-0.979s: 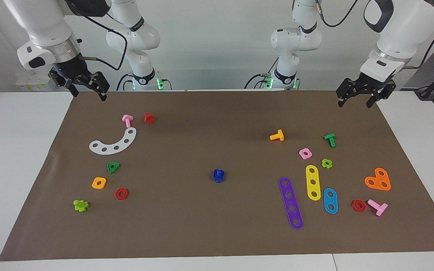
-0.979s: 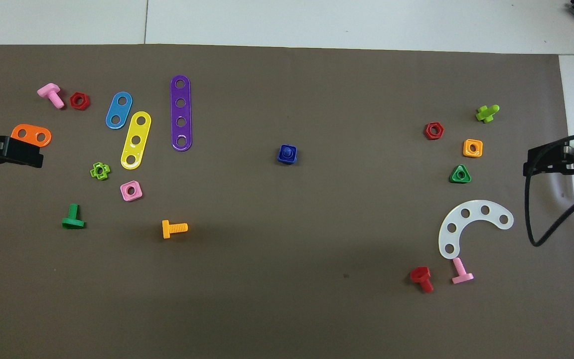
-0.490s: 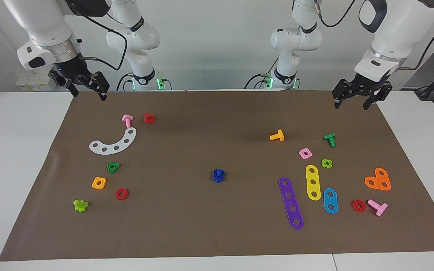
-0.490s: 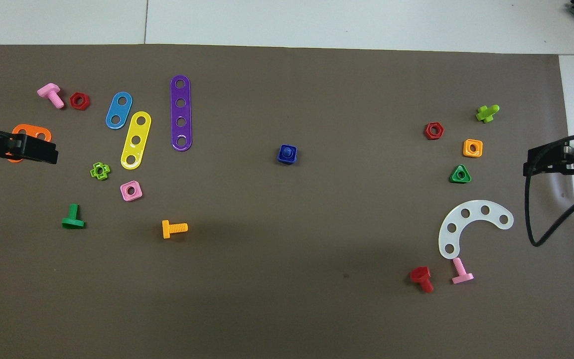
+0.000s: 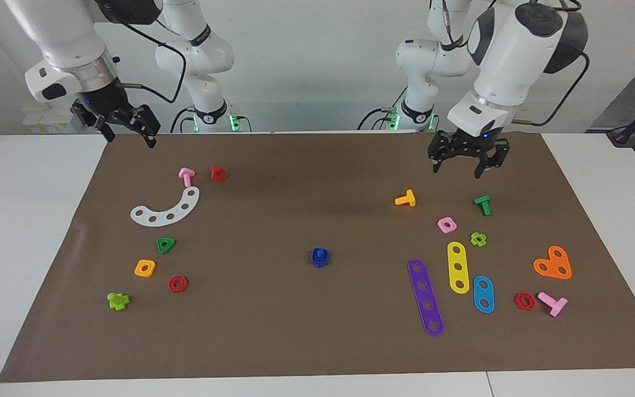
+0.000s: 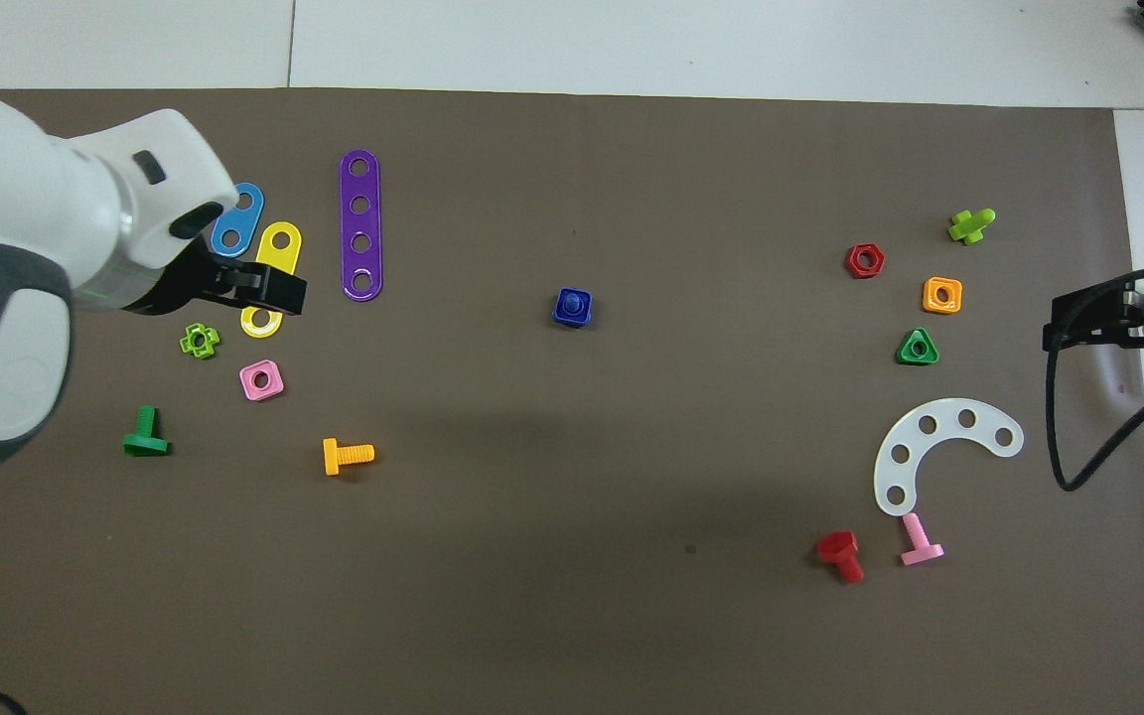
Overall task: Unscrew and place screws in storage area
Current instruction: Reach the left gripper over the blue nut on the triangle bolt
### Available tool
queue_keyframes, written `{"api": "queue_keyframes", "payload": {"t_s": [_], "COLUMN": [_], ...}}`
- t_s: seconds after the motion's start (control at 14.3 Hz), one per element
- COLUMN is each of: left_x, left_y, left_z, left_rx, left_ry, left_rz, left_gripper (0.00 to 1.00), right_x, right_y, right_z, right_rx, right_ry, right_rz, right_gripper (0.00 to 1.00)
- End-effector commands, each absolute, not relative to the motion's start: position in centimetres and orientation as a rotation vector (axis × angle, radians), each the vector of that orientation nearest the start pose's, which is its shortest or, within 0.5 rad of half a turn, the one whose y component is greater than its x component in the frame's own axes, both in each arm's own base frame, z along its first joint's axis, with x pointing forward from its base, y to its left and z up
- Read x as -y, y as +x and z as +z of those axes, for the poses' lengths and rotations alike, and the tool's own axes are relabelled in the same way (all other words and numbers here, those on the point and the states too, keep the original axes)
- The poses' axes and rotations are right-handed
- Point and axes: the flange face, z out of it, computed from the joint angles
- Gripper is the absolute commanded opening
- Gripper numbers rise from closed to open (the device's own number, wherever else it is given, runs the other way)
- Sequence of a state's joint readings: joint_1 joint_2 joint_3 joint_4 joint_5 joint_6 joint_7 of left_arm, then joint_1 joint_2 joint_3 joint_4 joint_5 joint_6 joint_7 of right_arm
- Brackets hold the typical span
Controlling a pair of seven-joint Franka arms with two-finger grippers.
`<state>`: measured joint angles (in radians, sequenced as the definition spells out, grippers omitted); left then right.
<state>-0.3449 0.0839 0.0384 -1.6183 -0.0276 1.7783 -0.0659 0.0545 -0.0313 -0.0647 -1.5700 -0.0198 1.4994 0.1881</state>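
Blue screw (image 5: 319,257) mid-mat with its nut on, well apart from both released pincers, left pincer (image 5: 465,164) over the mat by the yellow strip, right pincer (image 5: 128,131) waiting; risk: gripping the nut, not the head.

The brown mat (image 5: 317,342) is looking matt and paper-like, the purple strip (image 5: 426,298) and yellow strip (image 5: 458,267) are showing glossy smooth plastic, the worktop (image 5: 20,220) is looking smooth white
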Motion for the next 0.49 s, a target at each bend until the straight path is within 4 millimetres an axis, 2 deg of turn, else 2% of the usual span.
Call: {"api": "queue_keyframes", "payload": {"t_s": [0.0, 0.14, 0.28, 0.42], "left_x": [23.0, 26.0, 27.5, 30.6], "left_y": [57.9, 58.1, 58.4, 58.4], "left_z": [54.4, 52.6, 51.9, 49.5], "left_rx": [-0.344, -0.408, -0.430, -0.474], "left_ry": [-3.198, -3.188, -3.200, -3.215], "left_rz": [-0.124, -0.103, -0.146, -0.109], "left_gripper": [1.00, 1.00, 1.00, 0.99], "right_x": [1.0, 1.0, 1.0, 0.9], "right_y": [53.3, 53.3, 53.3, 53.3], "right_z": [63.7, 63.7, 63.7, 63.7], "right_rx": [-0.312, -0.312, -0.312, -0.310], "right_ry": [-3.123, -3.123, -3.123, -3.123], "right_rz": [0.039, 0.039, 0.039, 0.039], "right_gripper": [1.00, 1.00, 1.00, 1.00]}}
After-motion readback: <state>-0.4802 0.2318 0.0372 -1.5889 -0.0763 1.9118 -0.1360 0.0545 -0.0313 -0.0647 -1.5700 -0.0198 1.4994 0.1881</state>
